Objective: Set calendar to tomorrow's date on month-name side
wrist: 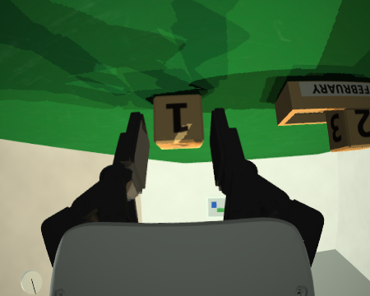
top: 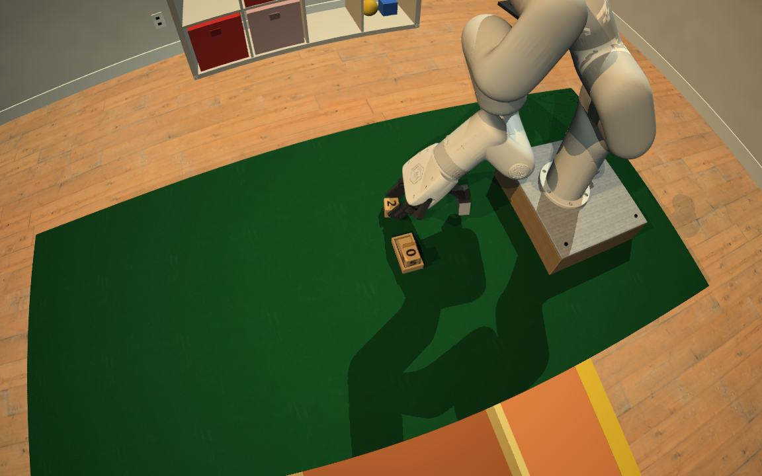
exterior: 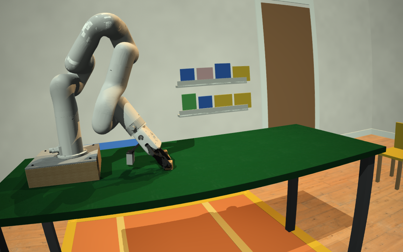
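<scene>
The loose wooden cube [top: 391,203] [wrist: 178,117] stands on the green table. It shows a 1 in the wrist view and a 2 on top in the top view. My gripper [top: 394,206] [exterior: 167,164] [wrist: 178,126] is open, with its fingertips low on either side of this cube and gaps visible on both sides. The wooden tray [top: 397,250] [wrist: 293,91] lies beside it, its FEBRUARY label upside down in the wrist view. A second cube [top: 411,253] [wrist: 362,128] is in one end of the tray, showing 2 on the label side and 0 on top. The fingers mostly hide the loose cube in the exterior view.
The robot's base block [top: 596,219] [exterior: 62,174] stands on the table [top: 194,295] [exterior: 243,156], on the arm's side of the tray. The tray's other end holds no cube. In the wrist view the tray is to the right of the fingers.
</scene>
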{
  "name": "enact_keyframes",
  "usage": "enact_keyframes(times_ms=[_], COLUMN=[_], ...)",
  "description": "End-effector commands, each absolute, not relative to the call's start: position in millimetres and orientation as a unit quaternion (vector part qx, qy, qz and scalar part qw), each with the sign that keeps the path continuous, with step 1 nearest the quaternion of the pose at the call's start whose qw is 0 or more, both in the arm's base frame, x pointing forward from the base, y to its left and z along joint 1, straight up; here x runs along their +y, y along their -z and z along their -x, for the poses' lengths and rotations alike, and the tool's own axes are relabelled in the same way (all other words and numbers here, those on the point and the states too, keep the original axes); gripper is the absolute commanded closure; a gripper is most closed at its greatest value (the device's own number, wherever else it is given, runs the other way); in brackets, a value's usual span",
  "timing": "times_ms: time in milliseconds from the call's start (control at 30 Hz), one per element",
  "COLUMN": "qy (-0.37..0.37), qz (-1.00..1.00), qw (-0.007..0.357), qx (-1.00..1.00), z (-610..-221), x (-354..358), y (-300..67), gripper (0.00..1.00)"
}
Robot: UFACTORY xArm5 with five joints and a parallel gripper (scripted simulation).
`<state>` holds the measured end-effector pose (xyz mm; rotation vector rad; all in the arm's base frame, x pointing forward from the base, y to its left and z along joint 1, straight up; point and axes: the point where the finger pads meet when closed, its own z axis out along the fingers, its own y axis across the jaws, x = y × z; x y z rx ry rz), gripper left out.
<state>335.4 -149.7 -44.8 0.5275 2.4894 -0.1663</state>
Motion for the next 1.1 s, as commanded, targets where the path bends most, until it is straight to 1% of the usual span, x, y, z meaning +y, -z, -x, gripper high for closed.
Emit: enact_keyframes(times_ms=[0, 933, 967, 1067], qy=[0.063, 0.063, 0.063, 0.063], qz=[-0.198, -0.198, -0.198, -0.198], qw=[0.292, 0.292, 0.292, 0.292], qx=[0.934, 0.934, 0.934, 0.934], z=[-335.9, -335.9, -335.9, -335.9], x=[-149.9, -149.9, -149.9, -149.9], y=[44.4, 44.4, 44.4, 44.4], gripper=[0.53, 0.53, 0.73, 0.73])
